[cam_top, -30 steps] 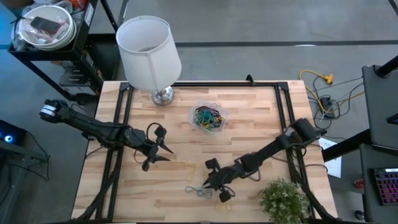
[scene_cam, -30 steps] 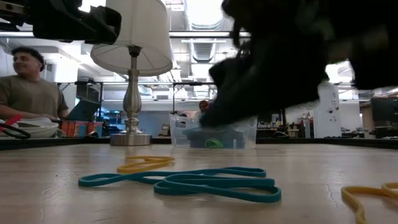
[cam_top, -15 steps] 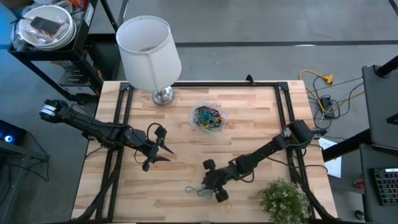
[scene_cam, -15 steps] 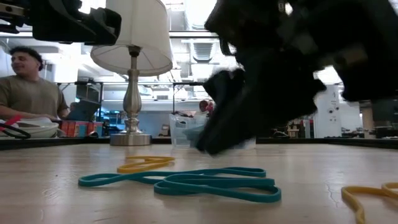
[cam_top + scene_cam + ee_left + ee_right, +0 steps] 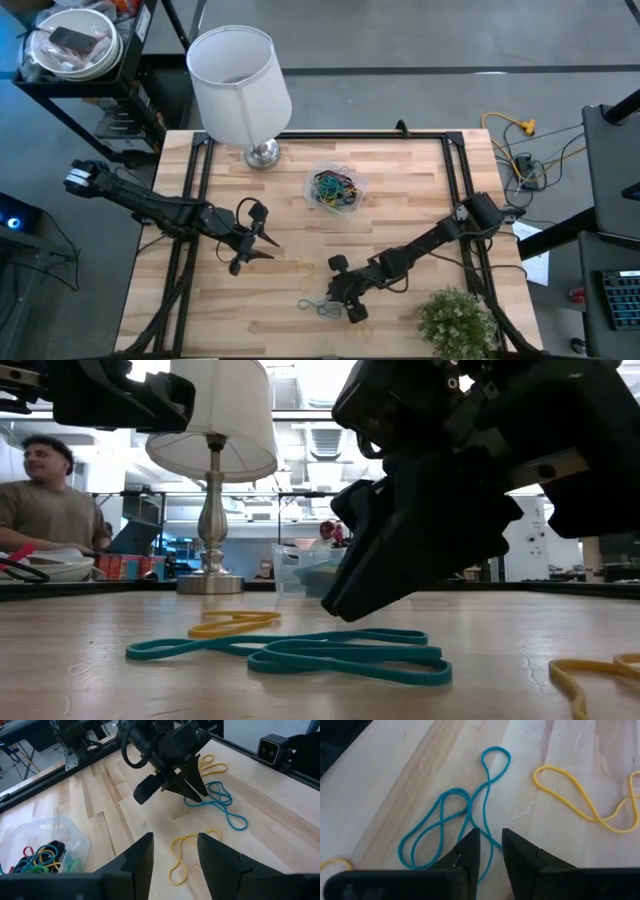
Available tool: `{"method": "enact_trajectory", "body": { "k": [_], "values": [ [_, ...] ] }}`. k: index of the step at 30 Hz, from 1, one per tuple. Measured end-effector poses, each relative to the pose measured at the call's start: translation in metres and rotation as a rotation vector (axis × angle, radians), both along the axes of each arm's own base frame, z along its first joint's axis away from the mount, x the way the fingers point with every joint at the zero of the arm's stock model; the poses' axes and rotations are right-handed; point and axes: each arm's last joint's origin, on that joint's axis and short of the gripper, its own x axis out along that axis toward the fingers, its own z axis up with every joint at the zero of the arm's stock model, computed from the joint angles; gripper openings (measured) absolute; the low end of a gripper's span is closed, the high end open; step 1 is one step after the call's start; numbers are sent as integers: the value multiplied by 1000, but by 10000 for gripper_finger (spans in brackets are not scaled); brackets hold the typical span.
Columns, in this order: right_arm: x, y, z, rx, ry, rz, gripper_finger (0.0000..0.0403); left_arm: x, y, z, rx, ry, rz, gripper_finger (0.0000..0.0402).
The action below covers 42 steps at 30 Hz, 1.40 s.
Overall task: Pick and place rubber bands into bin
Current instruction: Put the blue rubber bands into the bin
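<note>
Most rubber bands are already sitting in the clear bin [image 5: 336, 189]; the right gripper [image 5: 490, 851], fingers narrowly parted and empty, is hovering over a blue band [image 5: 455, 825], yellow bands [image 5: 580, 795] waiting nearby; the left gripper [image 5: 175, 852], part-open, is idling.

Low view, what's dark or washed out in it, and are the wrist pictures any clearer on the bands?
Low view: the right gripper is a near-black backlit mass, and the ceiling lights above the lampshade are blown out. Right wrist view: evenly lit, the blue rubber band and a yellow rubber band sharp on the wood. Left wrist view: the bin shows glare on its clear wall.
</note>
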Motion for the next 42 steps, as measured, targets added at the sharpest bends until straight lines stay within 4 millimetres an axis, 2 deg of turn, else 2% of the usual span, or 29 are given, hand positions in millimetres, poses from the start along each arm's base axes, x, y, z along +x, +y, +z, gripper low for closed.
{"method": "enact_trajectory", "body": {
  "k": [7, 15, 21, 24, 29, 42],
  "values": [
    [6, -1, -15, -13, 20, -5, 68, 0, 0, 0, 0, 1, 0, 137],
    [11, -2, -15, -20, 45, -11, 66, 0, 0, -1, 1, 4, 0, 137],
    [12, -1, -13, -72, 41, 41, 17, -1, 0, -3, 2, 9, 0, 137],
    [13, 2, -10, -97, 34, 59, 10, -1, 0, -4, 3, 11, 0, 137],
    [8, 5, 2, -182, 48, 52, 8, -1, 0, -4, 3, 11, 0, 137],
    [-8, 16, 71, -447, -118, -44, 8, -1, 0, -4, 2, 6, -1, 137]
  ]
}}
